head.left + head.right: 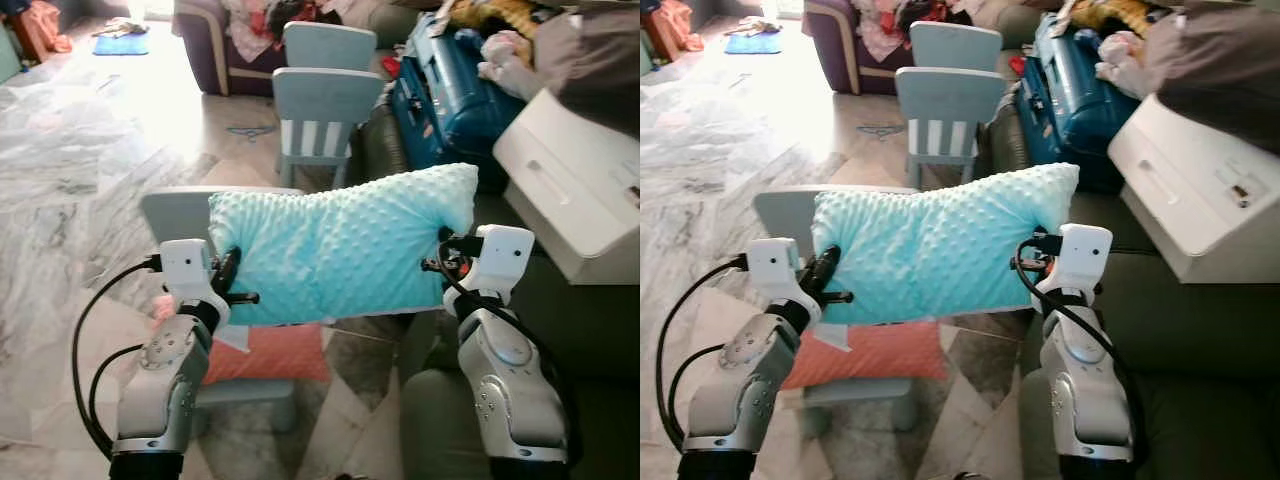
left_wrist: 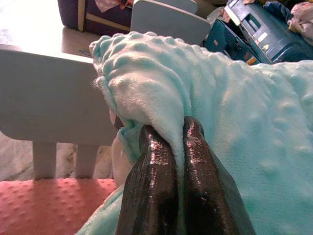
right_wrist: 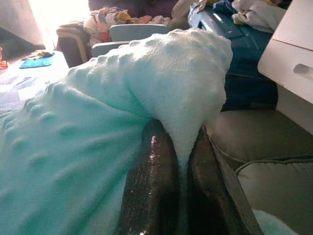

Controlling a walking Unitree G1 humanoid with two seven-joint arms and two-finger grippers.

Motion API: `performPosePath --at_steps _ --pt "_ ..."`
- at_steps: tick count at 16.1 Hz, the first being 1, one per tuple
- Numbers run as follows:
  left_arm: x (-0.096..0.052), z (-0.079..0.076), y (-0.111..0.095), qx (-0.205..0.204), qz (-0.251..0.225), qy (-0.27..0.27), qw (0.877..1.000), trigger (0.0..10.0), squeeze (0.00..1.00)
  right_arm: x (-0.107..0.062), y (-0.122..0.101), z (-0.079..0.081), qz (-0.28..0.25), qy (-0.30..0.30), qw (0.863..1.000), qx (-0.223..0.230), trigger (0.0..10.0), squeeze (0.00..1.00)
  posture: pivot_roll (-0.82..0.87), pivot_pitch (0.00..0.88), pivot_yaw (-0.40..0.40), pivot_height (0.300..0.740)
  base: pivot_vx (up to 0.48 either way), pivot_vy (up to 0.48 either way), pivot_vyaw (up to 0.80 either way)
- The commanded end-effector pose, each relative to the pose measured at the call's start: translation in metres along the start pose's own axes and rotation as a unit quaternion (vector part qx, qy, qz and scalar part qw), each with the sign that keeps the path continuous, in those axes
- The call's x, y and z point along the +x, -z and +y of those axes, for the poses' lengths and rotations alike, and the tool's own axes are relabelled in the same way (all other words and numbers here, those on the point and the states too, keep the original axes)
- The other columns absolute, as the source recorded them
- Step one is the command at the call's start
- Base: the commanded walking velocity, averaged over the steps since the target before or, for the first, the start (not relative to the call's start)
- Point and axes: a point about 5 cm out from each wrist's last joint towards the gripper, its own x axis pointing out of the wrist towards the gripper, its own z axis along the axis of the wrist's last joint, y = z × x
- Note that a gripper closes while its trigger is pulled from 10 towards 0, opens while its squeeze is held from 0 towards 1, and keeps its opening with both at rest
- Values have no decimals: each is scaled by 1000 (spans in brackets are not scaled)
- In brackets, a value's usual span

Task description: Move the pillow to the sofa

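Held up in the air between both arms: a mint dotted pillow (image 1: 340, 250), stretched lengthwise, above a small grey chair (image 1: 180, 215) with a pink cushion (image 1: 270, 352) on its seat, and just beside the grey sofa (image 1: 590, 330). At the pillow's left end, left gripper (image 2: 173, 139), jaws pressed nearly together, pinching a fold of the fabric. At its right end, right gripper (image 3: 178, 147), jaws likewise squeezed on a bunched corner. Behind, two more pale chairs (image 1: 325, 100) and a blue suitcase (image 1: 450, 95).
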Motion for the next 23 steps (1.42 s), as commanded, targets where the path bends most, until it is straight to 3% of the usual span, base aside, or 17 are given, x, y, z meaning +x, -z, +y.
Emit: performPosePath --at_steps 1,14,23 --pt "0 -1 -3 1 -4 6 1000 10000 0 -1 -6 2 -11 -5 1000 0 10000 0 -76 91 -70 740 0 439 0" --pt "0 -1 0 4 10 6 1000 10000 0 0 -5 3 -10 -2 1000 -1 10000 0 -77 94 -62 740 0 440 0" --pt "2 -4 -2 -1 4 15 1000 10000 0 0 -5 2 -9 -1 1000 -6 10000 0 -79 93 -64 740 0 0 0"
